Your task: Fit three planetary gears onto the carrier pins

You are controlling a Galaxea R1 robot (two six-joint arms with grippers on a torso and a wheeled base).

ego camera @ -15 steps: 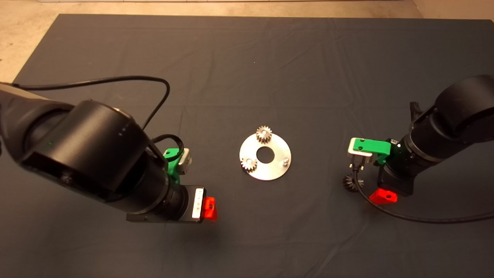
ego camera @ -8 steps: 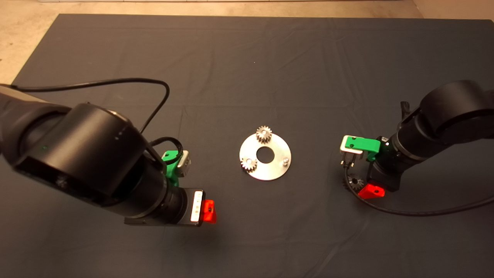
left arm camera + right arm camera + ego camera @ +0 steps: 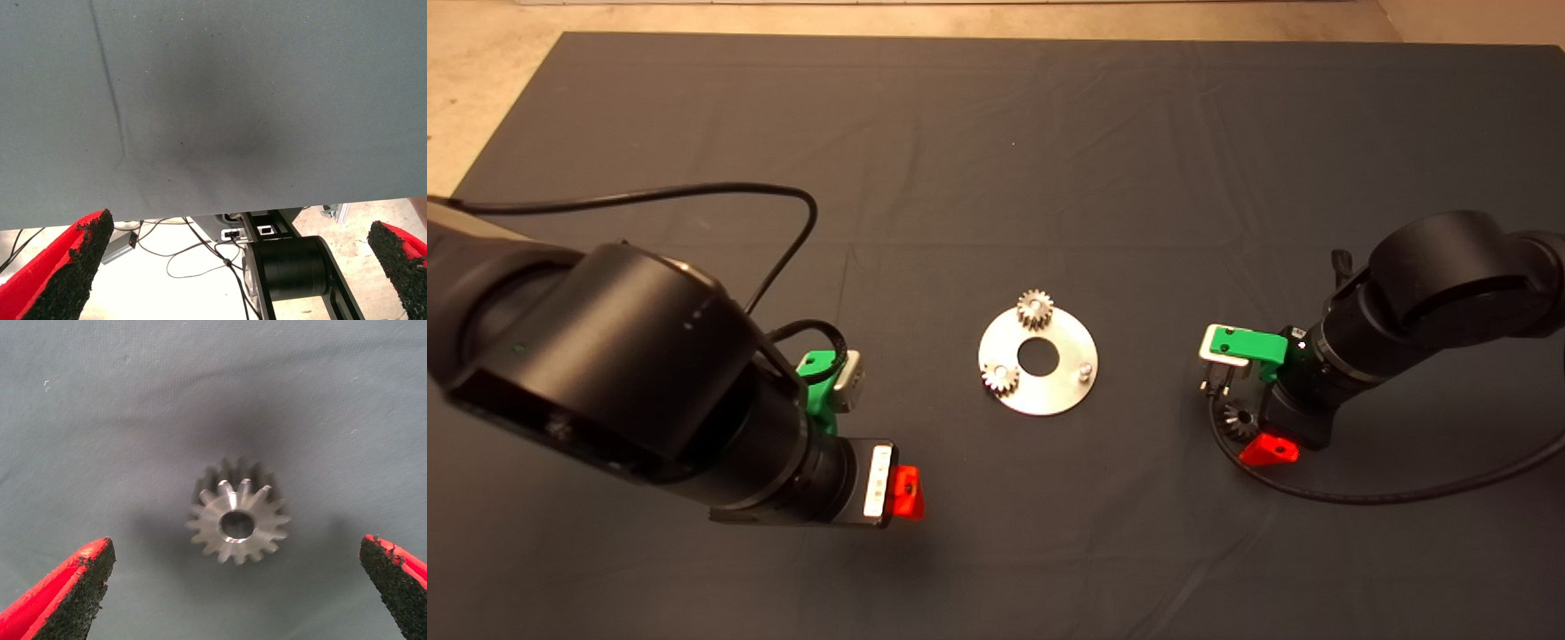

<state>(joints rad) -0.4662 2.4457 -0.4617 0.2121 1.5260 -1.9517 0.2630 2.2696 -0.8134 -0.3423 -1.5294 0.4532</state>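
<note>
The shiny round disc [image 3: 1060, 391] lies mid-mat. Two planetary gears sit on carrier pins: one at the far rim [image 3: 1035, 308], one at the left rim [image 3: 1000, 377]. One carrier pin [image 3: 1086, 369] on the disc's right side stands bare. A darker gear [image 3: 1238, 418] lies flat on the mat to the right of the disc. My right gripper [image 3: 235, 545] hangs open directly above that gear [image 3: 238, 519], a finger [image 3: 73, 587] far out on each side, not touching it. My left gripper [image 3: 240, 223] is open and holds nothing, left of the disc near the front edge.
Black cables trail from both arms across the dark mat [image 3: 996, 133]. The left wrist view shows the mat's edge with floor, wires and a robot base [image 3: 293, 267] beyond it. Bare floor [image 3: 480, 98] borders the mat at the far left.
My right gripper has come down over the darker gear, which has stayed in place. The left arm has drifted slightly toward the front left.
</note>
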